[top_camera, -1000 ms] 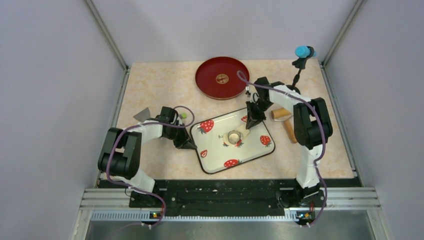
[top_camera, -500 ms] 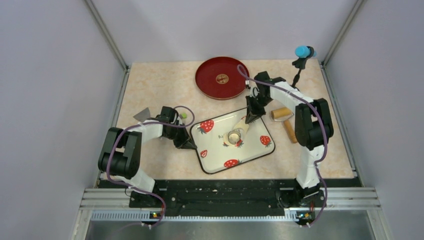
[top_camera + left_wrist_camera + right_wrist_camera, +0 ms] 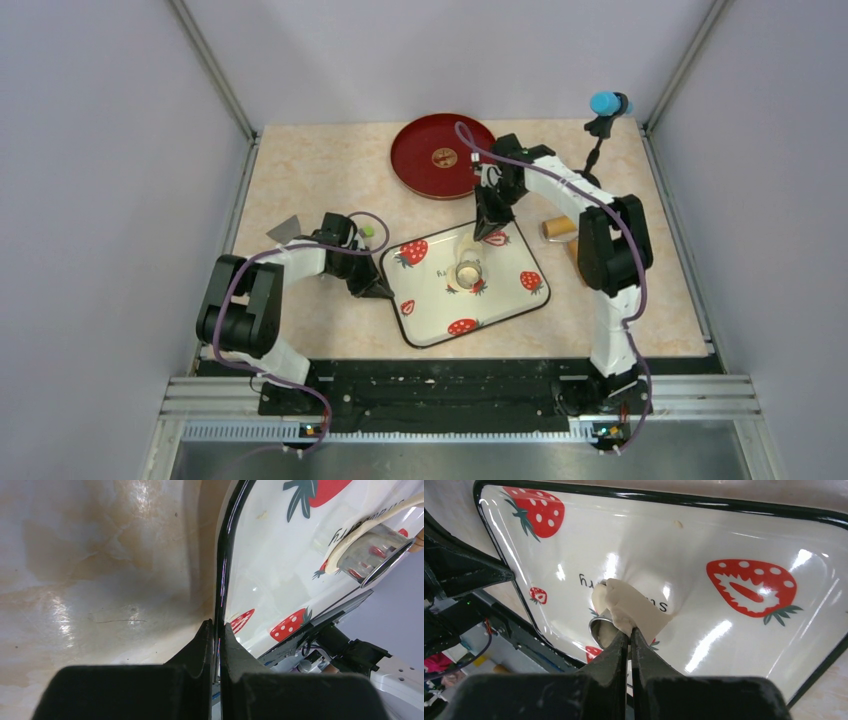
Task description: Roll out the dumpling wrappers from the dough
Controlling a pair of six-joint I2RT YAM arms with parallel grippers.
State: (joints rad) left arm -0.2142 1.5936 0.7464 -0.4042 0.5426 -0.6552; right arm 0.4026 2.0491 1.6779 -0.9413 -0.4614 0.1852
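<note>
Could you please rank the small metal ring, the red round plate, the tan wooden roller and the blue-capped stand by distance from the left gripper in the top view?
1. Small metal ring, on the strawberry-print tray, right of the left gripper.
2. Red round plate, far middle.
3. Tan wooden roller, right of the tray.
4. Blue-capped stand, far right corner.

White strawberry-print tray [image 3: 664,550], cream dough [image 3: 634,607]
</note>
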